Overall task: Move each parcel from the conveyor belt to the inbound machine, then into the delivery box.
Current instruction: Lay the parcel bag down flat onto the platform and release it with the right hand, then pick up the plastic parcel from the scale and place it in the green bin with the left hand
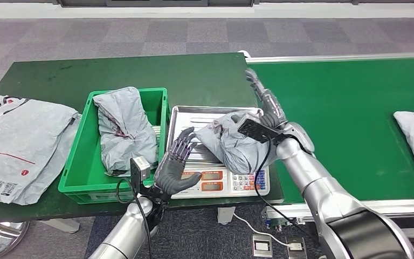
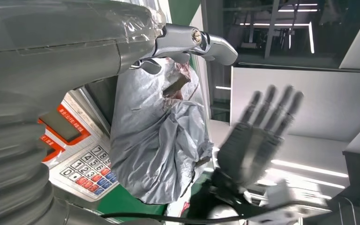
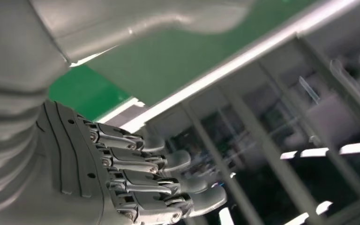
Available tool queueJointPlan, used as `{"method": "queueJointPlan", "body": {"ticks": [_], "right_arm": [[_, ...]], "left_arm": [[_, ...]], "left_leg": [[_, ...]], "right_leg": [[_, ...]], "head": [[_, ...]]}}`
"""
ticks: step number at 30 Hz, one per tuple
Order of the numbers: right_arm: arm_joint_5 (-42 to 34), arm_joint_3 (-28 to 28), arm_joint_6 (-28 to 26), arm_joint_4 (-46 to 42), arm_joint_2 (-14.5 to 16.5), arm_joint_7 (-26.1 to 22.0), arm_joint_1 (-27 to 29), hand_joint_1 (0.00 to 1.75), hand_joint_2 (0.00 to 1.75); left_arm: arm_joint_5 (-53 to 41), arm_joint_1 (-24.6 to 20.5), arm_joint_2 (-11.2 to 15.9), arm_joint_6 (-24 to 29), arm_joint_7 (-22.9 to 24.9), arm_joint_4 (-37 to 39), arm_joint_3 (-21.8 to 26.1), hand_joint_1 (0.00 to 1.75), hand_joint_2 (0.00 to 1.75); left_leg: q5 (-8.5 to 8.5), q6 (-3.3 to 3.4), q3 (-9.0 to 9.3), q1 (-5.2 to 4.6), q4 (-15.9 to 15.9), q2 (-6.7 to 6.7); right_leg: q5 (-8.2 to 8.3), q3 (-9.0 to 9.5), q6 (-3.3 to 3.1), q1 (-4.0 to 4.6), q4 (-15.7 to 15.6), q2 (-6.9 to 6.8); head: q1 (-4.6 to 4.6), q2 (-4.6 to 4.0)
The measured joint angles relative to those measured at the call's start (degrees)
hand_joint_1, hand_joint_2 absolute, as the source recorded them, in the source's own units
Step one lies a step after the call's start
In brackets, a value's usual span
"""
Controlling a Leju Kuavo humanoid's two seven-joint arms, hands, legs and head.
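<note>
On the scale (image 1: 215, 178) tray lies my grey parcel (image 1: 229, 141). Left of it my left hand (image 1: 177, 164) waits, fingers apart; right hand (image 1: 264, 100) behind it, fingers straight, holding nothing. Green box (image 1: 81, 172) sits left.

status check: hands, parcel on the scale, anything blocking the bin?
Left hand open beside the scale. Right hand open, past the parcel. Parcel rests on scale tray. Bin already holds one parcel; no blocker seen.

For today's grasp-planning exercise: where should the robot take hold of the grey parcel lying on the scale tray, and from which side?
Probably the bunched left end of the grey parcel, approached by the open left hand from the crate side. That end is crumpled into folds the fingers could close on, faces that hand, and lies nearest the green crate.
</note>
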Motion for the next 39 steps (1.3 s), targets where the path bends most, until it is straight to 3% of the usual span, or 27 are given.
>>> {"method": "queueJointPlan", "body": {"ticks": [9, 13, 18, 23, 25, 30, 34, 39], "right_arm": [[-4.8, -3.1, 0.0, -18.7, -3.5, -0.5, 7.0, 0.0, 0.0], [-8.0, -3.6, -2.1, -26.4, -5.2, -0.6, 10.8, 0.0, 1.75], [-14.4, -4.0, -8.7, -39.0, -8.0, -0.6, 18.7, 0.0, 1.75], [-25.2, -9.4, -8.2, -45.3, -8.6, -0.5, 27.8, 0.0, 1.75], [-29.5, -11.8, -5.1, -45.7, -8.5, -0.3, 30.3, 0.0, 1.75], [-54.1, -24.0, 19.2, -36.6, -6.1, 0.0, 32.8, 0.0, 1.75], [-54.4, -28.9, 22.1, -31.7, -5.0, -0.5, 33.6, 0.0, 1.75], [-54.1, -30.7, 22.3, -29.2, -4.4, -0.5, 33.9, 0.0, 1.75]], "left_arm": [[0.4, -0.2, 0.0, 0.0, 0.0, 0.7, -0.1, 0.0, 1.75], [0.4, -0.2, 0.1, -0.2, 0.0, 0.9, -0.1, 0.0, 1.75], [0.2, 0.3, 0.3, -0.2, 0.0, 0.6, -0.1, 0.0, 1.75], [0.3, 1.9, 0.5, -0.3, 0.0, -1.2, -0.1, 0.0, 1.75], [0.5, 2.4, 0.6, -0.4, 0.0, -1.8, -0.1, 0.0, 1.75], [0.3, 4.2, 0.6, -0.5, 0.0, -3.7, -0.2, 0.0, 1.75], [0.1, 4.9, 0.6, -0.5, 0.0, -4.4, -0.2, 0.0, 1.75], [-0.1, 5.1, 0.6, -0.5, 0.0, -4.7, -0.3, 0.0, 1.75]], "left_leg": [[-0.05, -0.04, -0.26, 0.01, 0.0, 0.02], [-0.06, -0.04, -0.29, 0.02, 0.0, -0.07], [-0.15, -0.02, -0.34, 0.01, 0.0, -0.12], [-0.25, -0.03, -0.36, 0.0, 0.0, -0.18], [-0.3, -0.04, -0.36, 0.0, 0.0, -0.14], [-0.32, -0.02, -0.37, 0.0, 0.0, -0.25], [-0.32, -0.03, -0.38, 0.0, 0.0, -0.19], [-0.33, -0.03, -0.38, 0.01, 0.0, -0.18]], "right_leg": [[-0.06, -0.3, -0.03, 0.02, 0.0, 0.01], [-0.1, -0.3, -0.03, 0.02, 0.0, -0.02], [-0.18, -0.31, -0.04, 0.01, 0.0, -0.06], [-0.3, -0.27, -0.01, 0.0, 0.0, -0.11], [-0.3, -0.3, -0.01, 0.0, 0.0, -0.08], [-0.36, -0.24, 0.06, 0.0, 0.0, -0.2], [-0.37, -0.27, 0.08, 0.01, 0.0, -0.16], [-0.38, -0.29, 0.07, 0.01, 0.0, -0.11]], "head": [[-0.01, 0.0], [-0.01, 0.0], [0.0, 0.0], [0.0, 0.0], [0.0, 0.0], [-0.01, 0.0], [0.0, 0.0], [0.0, 0.0]]}}
